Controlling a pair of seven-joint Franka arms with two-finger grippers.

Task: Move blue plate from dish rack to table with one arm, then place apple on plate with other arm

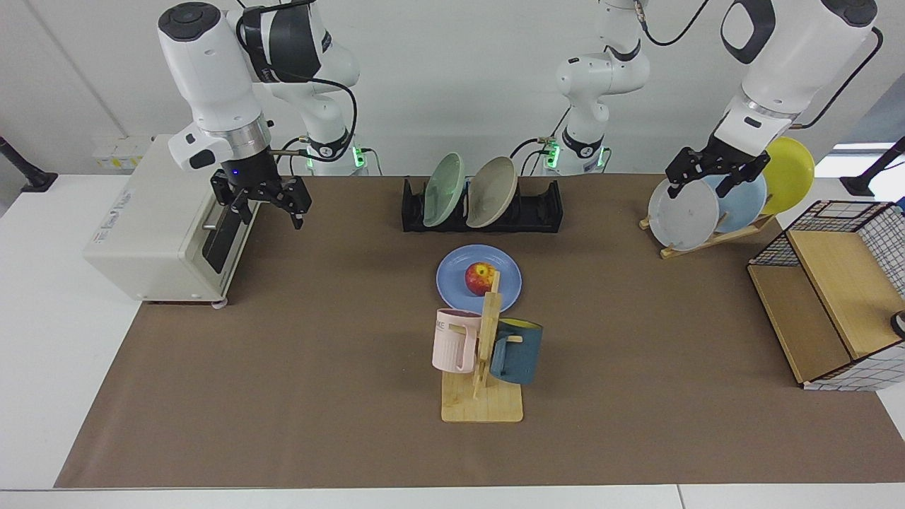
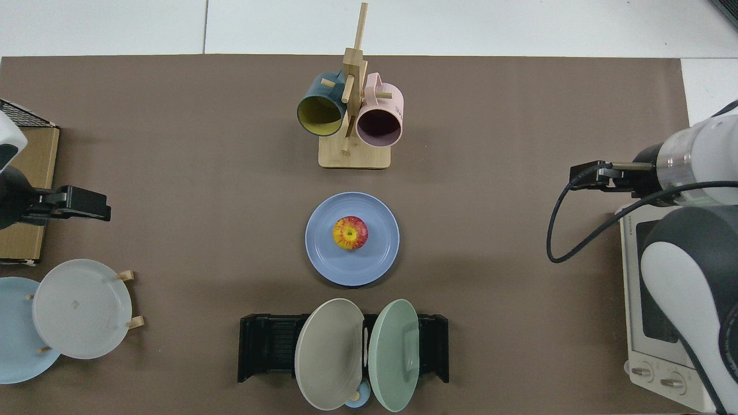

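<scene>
The blue plate (image 1: 452, 283) (image 2: 328, 259) lies flat on the brown mat of the table (image 1: 318, 339), in front of the black dish rack (image 1: 544, 208) (image 2: 265, 346). The apple (image 1: 480, 278) (image 2: 350, 233) rests at the plate's centre. My right gripper (image 1: 265, 205) (image 2: 588, 176) hangs open and empty above the mat beside the toaster oven, far from the plate. My left gripper (image 1: 710, 180) (image 2: 86, 203) is open and empty, held high in front of the wooden plate stand.
A green plate (image 1: 442, 189) and a beige plate (image 1: 492, 191) stand in the dish rack. A mug tree (image 1: 484, 353) with pink and dark blue mugs stands just in front of the blue plate. A toaster oven (image 1: 155, 226), a plate stand (image 1: 684, 214) and a wire shelf (image 1: 834, 297) line the sides.
</scene>
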